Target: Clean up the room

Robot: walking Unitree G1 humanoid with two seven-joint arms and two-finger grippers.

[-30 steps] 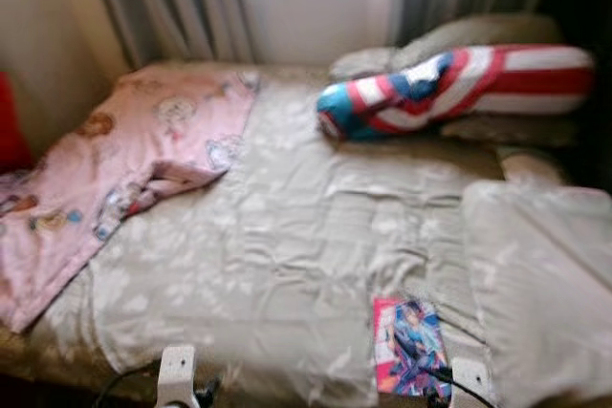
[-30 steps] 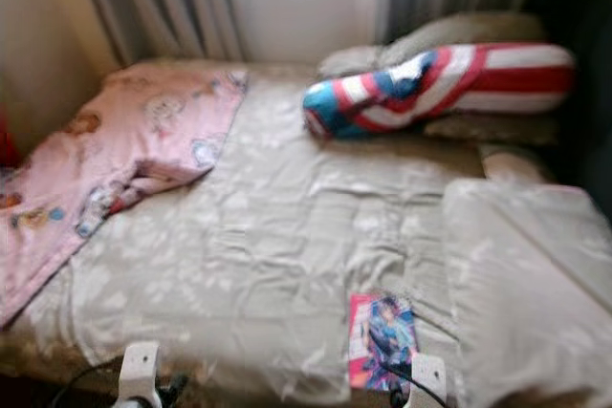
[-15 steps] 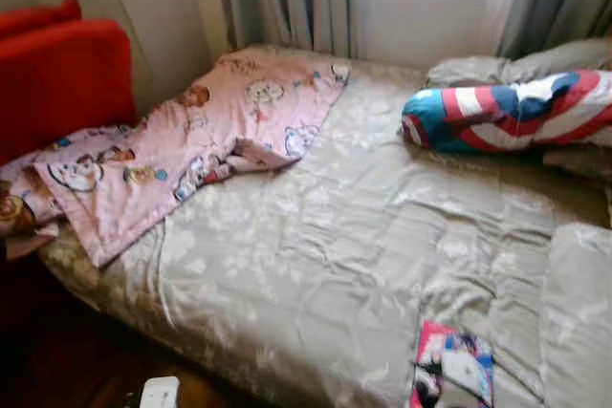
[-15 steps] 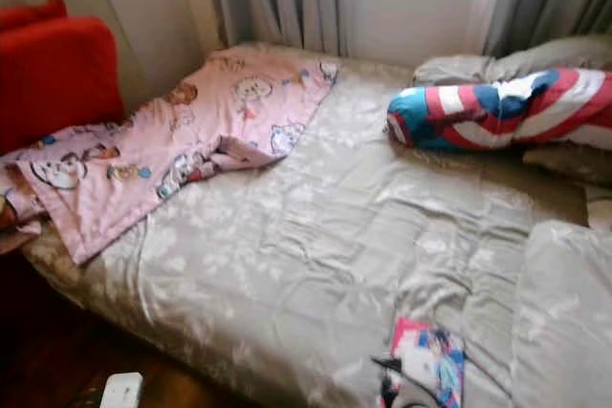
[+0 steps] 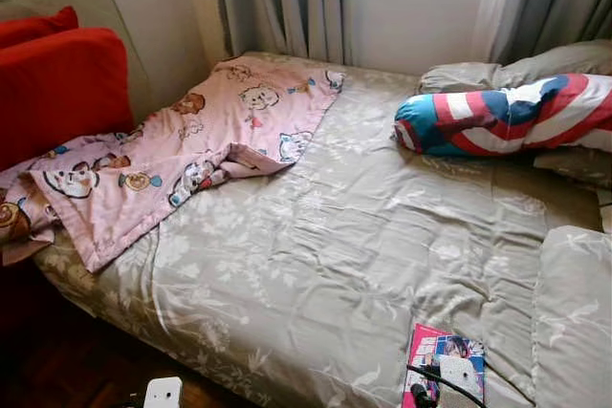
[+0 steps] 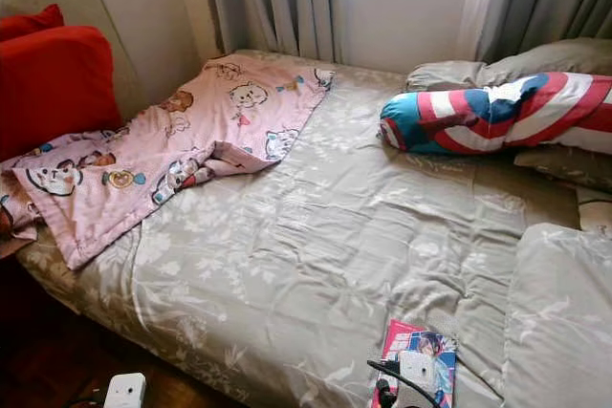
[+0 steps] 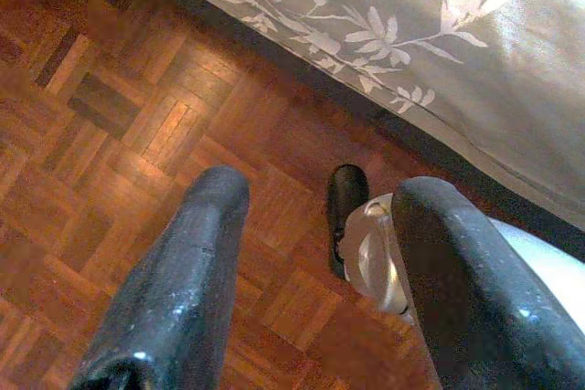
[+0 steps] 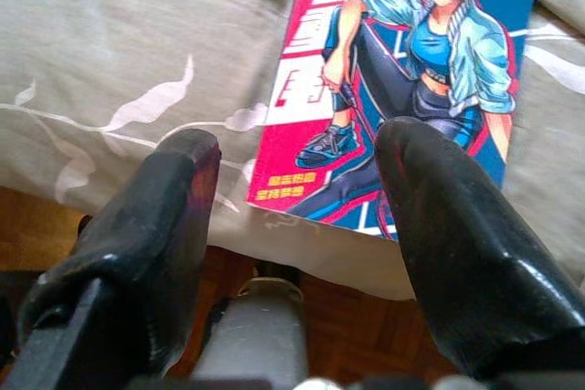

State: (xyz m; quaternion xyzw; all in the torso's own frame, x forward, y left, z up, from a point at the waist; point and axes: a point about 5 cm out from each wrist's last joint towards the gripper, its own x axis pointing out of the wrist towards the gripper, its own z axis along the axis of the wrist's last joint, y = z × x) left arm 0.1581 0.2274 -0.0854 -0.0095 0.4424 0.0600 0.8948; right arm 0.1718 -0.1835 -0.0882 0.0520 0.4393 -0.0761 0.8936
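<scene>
A magazine [image 5: 427, 343] with a pink and blue cartoon cover lies flat at the front edge of the bed [image 5: 363, 246]. My right gripper [image 8: 297, 157] hovers open just above the magazine's [image 8: 430, 34] near edge, one finger on either side of its corner. A crumpled pink cartoon blanket [image 5: 182, 150] spreads over the bed's left side. A red, white and blue bolster [image 5: 507, 117] rests at the back right. My left gripper [image 7: 324, 191] hangs open over the wooden floor [image 7: 137, 125] beside the bed's edge, holding nothing.
Red cushions [image 5: 57, 83] lean against a padded board on the left. Grey pillows [image 5: 521, 69] lie behind the bolster, and another grey pillow [image 5: 579, 312] sits at the front right. Curtains [image 5: 287, 2] hang behind the bed. My own foot [image 7: 347, 216] stands on the floor.
The camera has swung left, bringing the red cushions and the bed's left corner into view. My right wrist now sits over the magazine. Nothing on the bed has moved.
</scene>
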